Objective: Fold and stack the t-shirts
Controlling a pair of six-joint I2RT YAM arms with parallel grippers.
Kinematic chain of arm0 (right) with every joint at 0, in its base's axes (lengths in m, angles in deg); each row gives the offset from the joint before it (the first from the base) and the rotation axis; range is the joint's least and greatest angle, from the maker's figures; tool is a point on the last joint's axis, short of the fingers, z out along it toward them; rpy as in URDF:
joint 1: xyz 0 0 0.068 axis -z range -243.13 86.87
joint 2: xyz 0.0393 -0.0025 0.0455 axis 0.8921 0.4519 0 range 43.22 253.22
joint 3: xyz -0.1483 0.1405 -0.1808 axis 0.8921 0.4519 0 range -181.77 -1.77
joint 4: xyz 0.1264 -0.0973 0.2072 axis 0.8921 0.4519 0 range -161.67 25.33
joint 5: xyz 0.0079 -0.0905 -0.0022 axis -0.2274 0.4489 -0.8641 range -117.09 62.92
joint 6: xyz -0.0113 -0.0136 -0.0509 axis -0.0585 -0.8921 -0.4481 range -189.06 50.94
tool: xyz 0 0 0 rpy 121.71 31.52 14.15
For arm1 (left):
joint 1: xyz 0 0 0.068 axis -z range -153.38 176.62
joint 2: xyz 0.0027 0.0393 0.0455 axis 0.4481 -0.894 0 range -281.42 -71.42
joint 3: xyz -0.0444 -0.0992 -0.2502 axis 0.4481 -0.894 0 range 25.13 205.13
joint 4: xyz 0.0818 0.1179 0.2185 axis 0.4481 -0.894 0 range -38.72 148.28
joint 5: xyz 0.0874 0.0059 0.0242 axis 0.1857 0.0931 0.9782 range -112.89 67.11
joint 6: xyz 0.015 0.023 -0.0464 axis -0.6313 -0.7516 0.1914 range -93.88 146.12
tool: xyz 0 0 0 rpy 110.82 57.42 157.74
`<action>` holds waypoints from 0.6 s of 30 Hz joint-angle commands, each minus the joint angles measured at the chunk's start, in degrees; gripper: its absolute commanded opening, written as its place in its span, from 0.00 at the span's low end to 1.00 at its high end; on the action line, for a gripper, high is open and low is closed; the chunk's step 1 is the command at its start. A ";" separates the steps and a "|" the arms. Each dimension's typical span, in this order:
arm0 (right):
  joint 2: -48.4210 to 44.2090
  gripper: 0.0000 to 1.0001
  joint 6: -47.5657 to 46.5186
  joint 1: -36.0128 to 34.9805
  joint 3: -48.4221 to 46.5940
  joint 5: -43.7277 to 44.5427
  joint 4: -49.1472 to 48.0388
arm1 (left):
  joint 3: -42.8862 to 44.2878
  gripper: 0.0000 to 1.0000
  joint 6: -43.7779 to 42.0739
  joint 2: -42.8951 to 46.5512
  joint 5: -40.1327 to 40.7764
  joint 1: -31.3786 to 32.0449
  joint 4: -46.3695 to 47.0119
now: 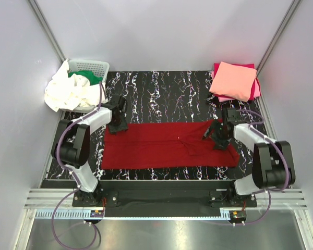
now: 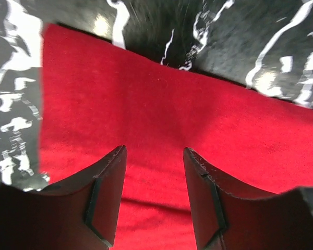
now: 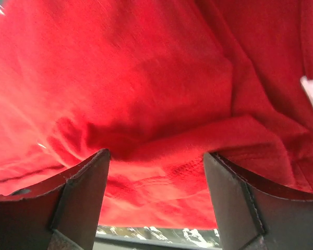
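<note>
A dark red shirt [image 1: 161, 146] lies as a long, half-folded band across the table [image 1: 161, 94]. The left gripper [image 1: 116, 117] and right gripper [image 1: 217, 136] hover over its ends, jaws apart, holding nothing. A pink shirt [image 1: 233, 80] sits folded on a magenta shirt [image 1: 256, 89] at the far right. A white shirt [image 1: 68, 94] and a green shirt [image 1: 94, 79] lie crumpled at the basket [image 1: 91, 65], unfolded.

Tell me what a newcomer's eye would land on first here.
The dark red t-shirt lies spread wide across the middle of the black marbled table, with the left gripper and right gripper open over its two ends. At the far right corner a folded salmon pink t-shirt sits on a magenta t-shirt; at the far left, a white t-shirt spills over a white basket that holds a green t-shirt.
</note>
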 commanded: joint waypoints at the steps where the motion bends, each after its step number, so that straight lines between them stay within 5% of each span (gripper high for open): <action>1: 5.77 0.80 0.13 -0.96 -5.89 0.44 -3.42 | 1.38 0.52 -1.11 -2.55 -2.03 0.29 2.30; 12: 38.64 0.77 -3.31 -6.49 -42.35 -3.24 6.58 | -7.57 0.49 3.35 0.42 -5.54 5.03 1.08; 18: 56.83 0.74 -3.13 -9.13 -73.86 -9.21 16.67 | -17.32 0.50 9.68 9.20 -13.34 11.80 4.49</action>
